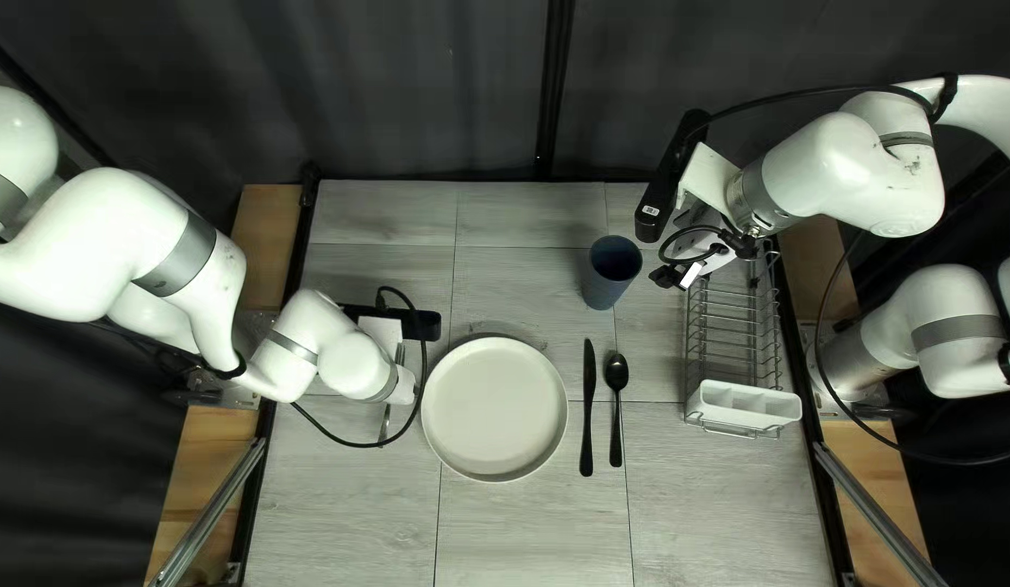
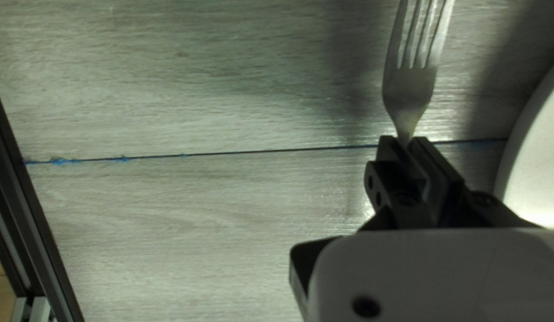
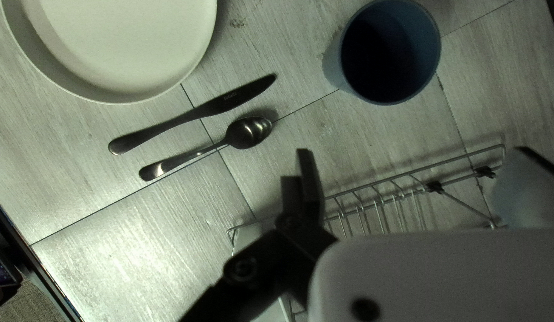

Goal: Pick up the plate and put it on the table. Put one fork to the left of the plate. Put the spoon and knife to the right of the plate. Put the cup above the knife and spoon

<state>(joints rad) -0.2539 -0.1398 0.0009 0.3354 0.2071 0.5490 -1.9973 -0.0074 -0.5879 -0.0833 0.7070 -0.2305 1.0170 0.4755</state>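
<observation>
Left gripper (image 1: 403,384) is just left of the plate (image 1: 495,409), pinching the fork (image 2: 410,89). From the left wrist view, both fingers of that gripper (image 2: 411,143) close on the fork's neck from two sides, tines ahead of the tips, handle hidden there. Seen from above, the arm covers the middle of the fork; tines toward the far edge, handle toward the near edge. Can't tell if the fork touches the surface (image 1: 527,544).

Right gripper (image 1: 679,276) is up and to the right of the plate, to the right of the cup, by the far end of the wire rack. Fingers spread, nothing between them.

Plate lies flat on the surface, face up. Knife (image 1: 588,408) is just right of the plate, handle toward the near edge. Spoon (image 1: 616,375) is right of the plate too, outside the knife, bowl toward the far edge. They run roughly parallel, apart.

Cup (image 1: 611,272) is upright, up and right of the plate, beyond the knife tip and spoon bowl. Wire rack (image 3: 408,173) is well right of the plate, white caddy (image 1: 744,400) at its near end.
</observation>
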